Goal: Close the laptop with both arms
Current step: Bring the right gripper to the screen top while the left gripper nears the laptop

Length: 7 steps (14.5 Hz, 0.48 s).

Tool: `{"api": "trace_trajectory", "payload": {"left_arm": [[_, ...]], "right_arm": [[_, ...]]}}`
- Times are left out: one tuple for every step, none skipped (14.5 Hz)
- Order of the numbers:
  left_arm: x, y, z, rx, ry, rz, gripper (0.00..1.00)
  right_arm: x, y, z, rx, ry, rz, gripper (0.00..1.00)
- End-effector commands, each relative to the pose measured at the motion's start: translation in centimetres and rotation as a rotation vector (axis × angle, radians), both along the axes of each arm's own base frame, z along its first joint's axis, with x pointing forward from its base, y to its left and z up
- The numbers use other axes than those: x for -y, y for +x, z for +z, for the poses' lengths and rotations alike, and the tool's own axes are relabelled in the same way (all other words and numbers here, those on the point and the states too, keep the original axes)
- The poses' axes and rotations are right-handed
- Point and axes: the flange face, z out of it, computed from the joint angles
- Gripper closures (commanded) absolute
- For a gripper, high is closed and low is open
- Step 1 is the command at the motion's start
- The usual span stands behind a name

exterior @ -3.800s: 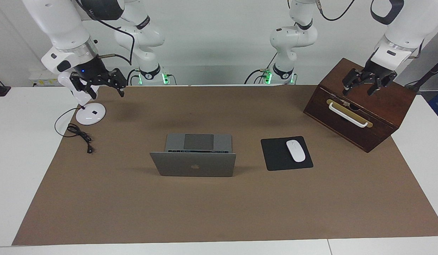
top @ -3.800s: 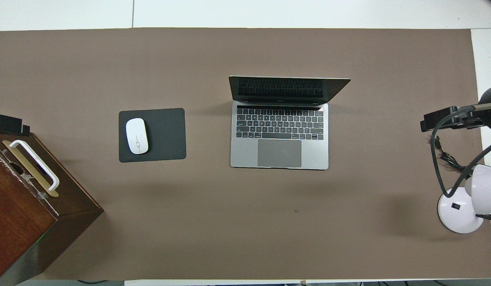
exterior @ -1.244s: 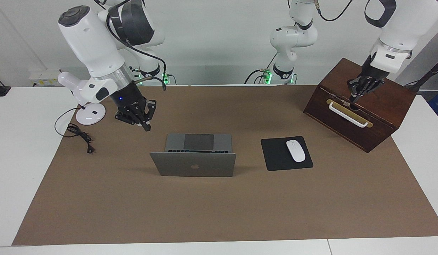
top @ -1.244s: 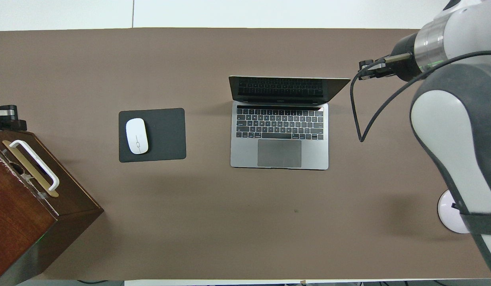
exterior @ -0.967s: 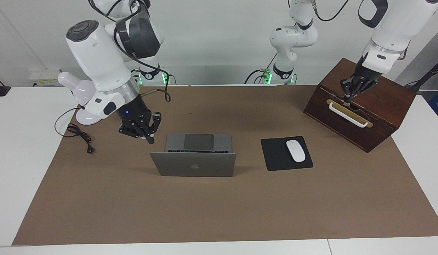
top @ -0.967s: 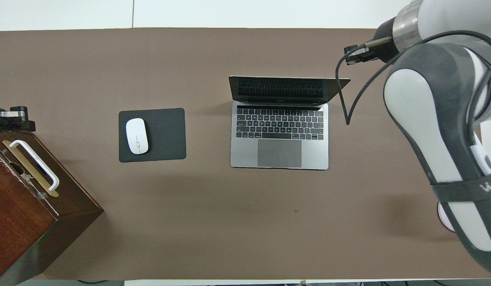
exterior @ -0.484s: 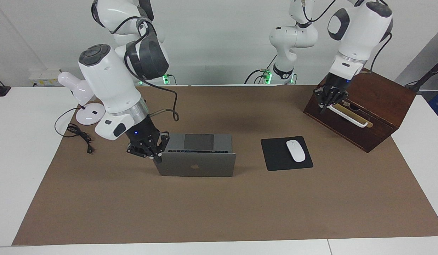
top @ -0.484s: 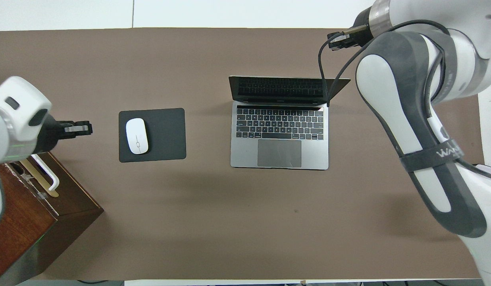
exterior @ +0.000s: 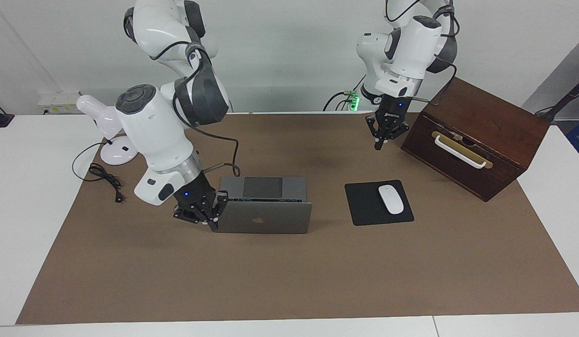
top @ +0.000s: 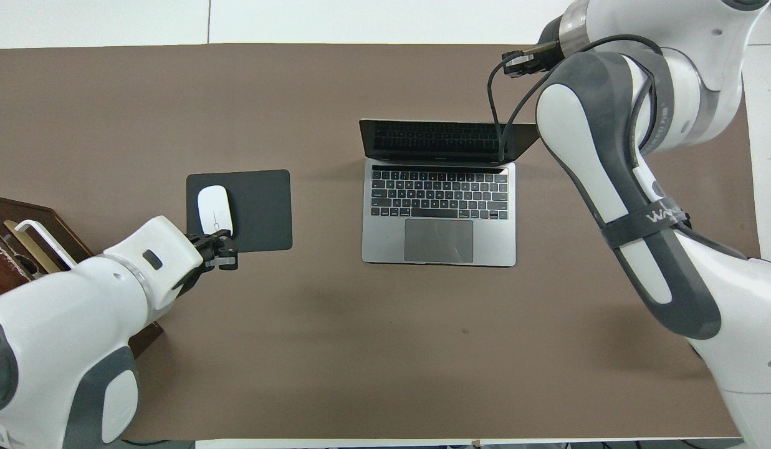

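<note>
A silver-grey laptop [exterior: 261, 213] stands open at the middle of a brown mat [exterior: 289, 281] on the white tabletop [exterior: 27, 210], its lid raised and the dark logo facing away from the robots, its keyboard deck turned toward them. The right gripper [exterior: 209, 220], jaws closed and holding nothing, is in the air behind the lid, clear of its edge, toward the right arm's end of the tabletop. The left gripper [exterior: 379, 142], its jaws likewise closed and empty, hangs in the air over the mouse pad between the laptop and a dark wooden box [exterior: 481, 135] with a white handle. A white mouse [exterior: 391, 199] lies on a black mouse pad [exterior: 364, 206] beside the laptop, toward the left arm's end. A white desk lamp [exterior: 115, 152] and its black cord [exterior: 106, 180] sit at the right arm's end.
</note>
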Motion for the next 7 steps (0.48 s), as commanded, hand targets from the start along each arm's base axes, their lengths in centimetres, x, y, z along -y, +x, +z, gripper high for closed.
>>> {"api": "trace_trajectory", "payload": {"left_arm": [[2.1,-2.6,-1.3,0.063,-0.041,-0.046,1.00],[2.8,-3.0,-1.9,0.083,-0.048,-0.062,1.00],[3.8,-3.3,-2.4,0.108,-0.059,-0.078,1.00],[5.0,-3.6,-3.5,0.121,-0.068,-0.091,1.00],[6.2,-3.8,-4.3,0.139,-0.080,-0.103,1.00],[7.6,-4.0,-5.6,0.150,-0.093,-0.113,1.00],[8.9,-4.1,-6.7,0.163,-0.108,-0.118,1.00]], "right_arm": [[-1.0,0.6,-0.3,0.026,-0.015,0.030,1.00],[-1.1,0.7,-0.7,0.025,-0.012,0.030,1.00],[-1.2,0.7,-1.2,0.015,-0.012,0.032,1.00],[-1.2,0.6,-1.4,0.009,-0.015,0.033,1.00],[-1.2,0.6,-1.5,0.007,-0.014,0.032,1.00],[-1.3,0.6,-1.4,0.011,-0.010,0.033,1.00],[-1.3,0.6,-1.5,0.008,-0.010,0.033,1.00]]}}
